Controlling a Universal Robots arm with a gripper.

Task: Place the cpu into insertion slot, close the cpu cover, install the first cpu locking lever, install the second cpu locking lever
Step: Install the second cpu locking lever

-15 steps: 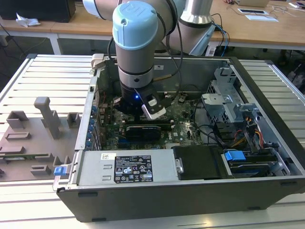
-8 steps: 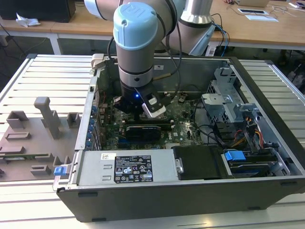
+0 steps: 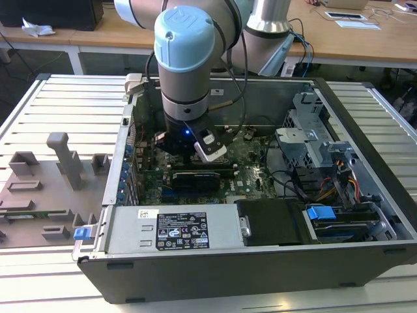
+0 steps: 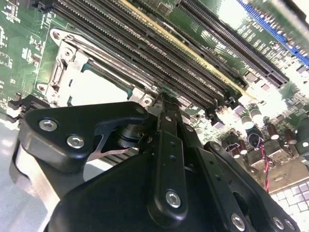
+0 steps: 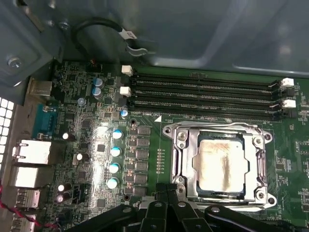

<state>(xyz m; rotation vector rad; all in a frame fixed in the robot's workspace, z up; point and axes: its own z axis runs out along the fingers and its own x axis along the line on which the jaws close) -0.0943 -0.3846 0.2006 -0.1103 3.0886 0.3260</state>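
Note:
The cpu [image 5: 219, 164], a pale silver square with a brownish smear, lies flat in the insertion slot [image 5: 179, 137] on the green board. The cpu cover [image 5: 190, 162], a silver frame, lies down around it with the chip showing through its window. A thin metal lever rod [image 5: 217, 126] runs along the socket edge nearest the memory slots. My gripper [image 5: 167, 189] is shut with nothing visible between its black fingers, and its tip hovers at the socket corner. In the second wrist view the gripper [image 4: 165, 104] sits just beside the cpu [image 4: 99, 89]. The arm's wrist [image 3: 186, 65] reaches down into the open case.
Long black memory slots [image 5: 203, 92] run beside the socket. Blue-topped capacitors [image 5: 116, 150] and rear ports [image 5: 31, 154] stand on its other side. The grey case wall [image 5: 193, 29] rises behind. In the exterior view a power supply [image 3: 172, 228], drive cage [image 3: 313, 140] and black card [image 3: 195, 179] crowd the case.

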